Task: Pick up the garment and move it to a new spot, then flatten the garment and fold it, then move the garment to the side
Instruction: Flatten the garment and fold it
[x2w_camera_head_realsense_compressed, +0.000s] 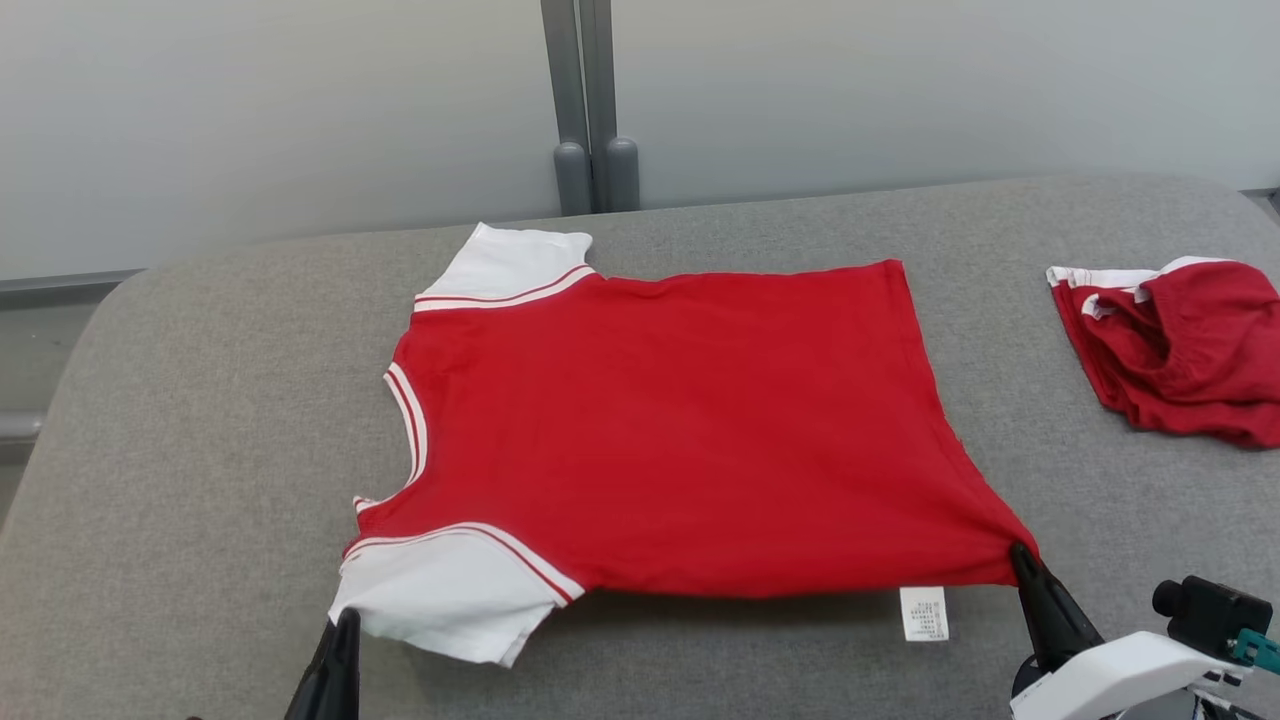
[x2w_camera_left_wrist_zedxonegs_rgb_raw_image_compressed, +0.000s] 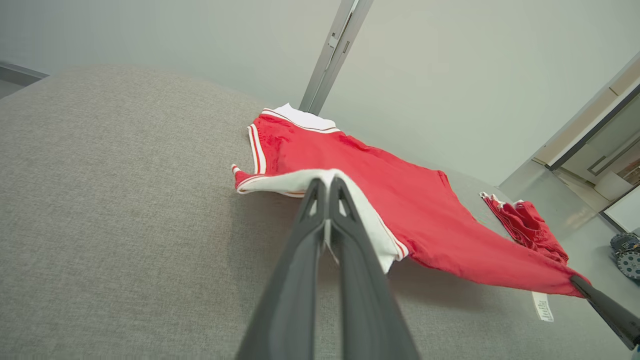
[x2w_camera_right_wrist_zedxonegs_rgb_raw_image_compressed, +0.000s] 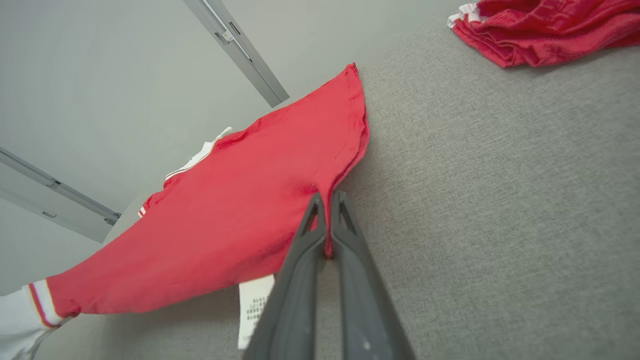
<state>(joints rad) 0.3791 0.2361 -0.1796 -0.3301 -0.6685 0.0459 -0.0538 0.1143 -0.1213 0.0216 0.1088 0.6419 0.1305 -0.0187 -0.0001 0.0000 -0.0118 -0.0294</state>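
The garment (x2w_camera_head_realsense_compressed: 660, 430) is a red T-shirt with white sleeves, spread on the grey padded table (x2w_camera_head_realsense_compressed: 200, 420), neck to the left. My left gripper (x2w_camera_head_realsense_compressed: 345, 622) is shut on the near white sleeve's edge (x2w_camera_left_wrist_zedxonegs_rgb_raw_image_compressed: 327, 181). My right gripper (x2w_camera_head_realsense_compressed: 1020, 553) is shut on the near hem corner (x2w_camera_right_wrist_zedxonegs_rgb_raw_image_compressed: 327, 200), and the shirt's near edge hangs slightly above the table between the two grips. A white care label (x2w_camera_head_realsense_compressed: 923, 613) hangs from the near hem.
A second red and white garment (x2w_camera_head_realsense_compressed: 1180, 345) lies bunched at the table's right edge (x2w_camera_right_wrist_zedxonegs_rgb_raw_image_compressed: 540, 30). A grey wall with a vertical metal post (x2w_camera_head_realsense_compressed: 590, 110) stands behind the table. Bare grey surface lies left of and in front of the shirt.
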